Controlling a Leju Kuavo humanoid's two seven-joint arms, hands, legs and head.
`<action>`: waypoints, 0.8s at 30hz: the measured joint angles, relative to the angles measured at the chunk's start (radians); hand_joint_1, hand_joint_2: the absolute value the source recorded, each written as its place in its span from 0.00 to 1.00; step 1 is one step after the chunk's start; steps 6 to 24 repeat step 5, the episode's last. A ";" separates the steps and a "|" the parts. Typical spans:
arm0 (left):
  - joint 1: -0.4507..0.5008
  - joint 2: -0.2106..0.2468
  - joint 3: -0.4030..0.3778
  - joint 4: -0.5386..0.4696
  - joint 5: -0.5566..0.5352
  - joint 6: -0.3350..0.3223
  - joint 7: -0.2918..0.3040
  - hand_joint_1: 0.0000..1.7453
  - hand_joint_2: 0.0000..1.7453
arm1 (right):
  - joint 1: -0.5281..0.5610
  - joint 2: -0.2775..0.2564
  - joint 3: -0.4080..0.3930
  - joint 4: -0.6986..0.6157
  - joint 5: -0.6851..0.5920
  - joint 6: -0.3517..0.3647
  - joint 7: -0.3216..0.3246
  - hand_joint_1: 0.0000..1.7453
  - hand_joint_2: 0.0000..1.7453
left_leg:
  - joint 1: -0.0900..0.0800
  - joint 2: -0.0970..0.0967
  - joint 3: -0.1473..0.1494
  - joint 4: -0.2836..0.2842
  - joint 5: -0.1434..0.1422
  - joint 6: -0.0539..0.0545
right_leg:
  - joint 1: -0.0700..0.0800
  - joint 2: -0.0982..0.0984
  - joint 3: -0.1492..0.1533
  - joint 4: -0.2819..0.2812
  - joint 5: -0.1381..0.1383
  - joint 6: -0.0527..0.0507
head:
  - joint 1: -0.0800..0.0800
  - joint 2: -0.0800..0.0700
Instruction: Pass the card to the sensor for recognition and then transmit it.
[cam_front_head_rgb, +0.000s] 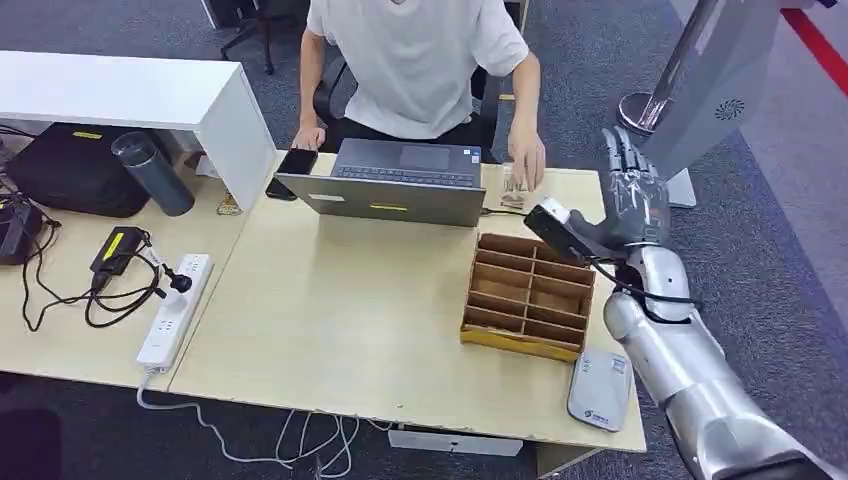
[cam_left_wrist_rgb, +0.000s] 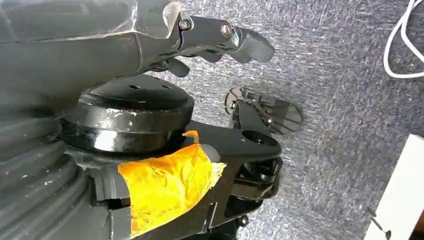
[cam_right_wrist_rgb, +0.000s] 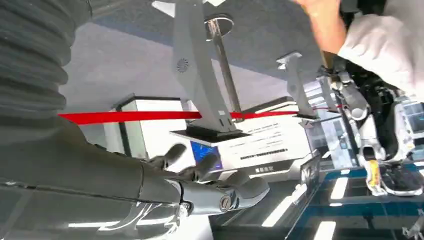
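- Overhead, the right hand (cam_front_head_rgb: 632, 195) is seen raised past the desk's (cam_front_head_rgb: 350, 320) right edge, fingers straight, apart and holding nothing.
- Close by, the left hand (cam_left_wrist_rgb: 220, 37) is shown over grey carpet, fingers loosely curled, nothing held.
- Cards (cam_front_head_rgb: 513, 190) are touched by a seated person's hand (cam_front_head_rgb: 527, 160) beside the laptop (cam_front_head_rgb: 395, 180).
- Nearer, a wooden divider tray (cam_front_head_rgb: 528, 295) and a grey card sensor (cam_front_head_rgb: 600, 390) are seen.

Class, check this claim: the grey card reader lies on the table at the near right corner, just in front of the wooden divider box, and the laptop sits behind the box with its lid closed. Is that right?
One detail is wrong. The head view shows the laptop open, its keyboard facing the seated person, not closed. The rest holds: the card reader lies on the table at the near right corner, in front of the wooden divider box.
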 joint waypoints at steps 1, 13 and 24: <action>0.000 0.000 0.000 0.000 0.004 0.000 -0.003 0.00 1.00 | 0.010 -0.018 -0.008 -0.009 0.004 -0.001 0.007 0.00 1.00 | 0.000 -0.001 0.000 0.000 0.000 0.000 | 0.000 -0.001 0.000 0.000 0.000 0.000 | 0.000 0.000; 0.003 0.002 0.002 0.000 0.021 0.000 -0.006 0.00 1.00 | 0.066 -0.126 -0.049 -0.040 0.011 -0.008 0.010 0.00 1.00 | 0.000 -0.005 -0.001 0.001 0.000 0.000 | 0.000 -0.005 0.001 -0.002 0.000 0.000 | 0.000 0.000; 0.003 0.002 0.002 0.000 0.021 0.000 -0.006 0.00 1.00 | 0.066 -0.126 -0.049 -0.040 0.011 -0.008 0.010 0.00 1.00 | 0.000 -0.005 -0.001 0.001 0.000 0.000 | 0.000 -0.005 0.001 -0.002 0.000 0.000 | 0.000 0.000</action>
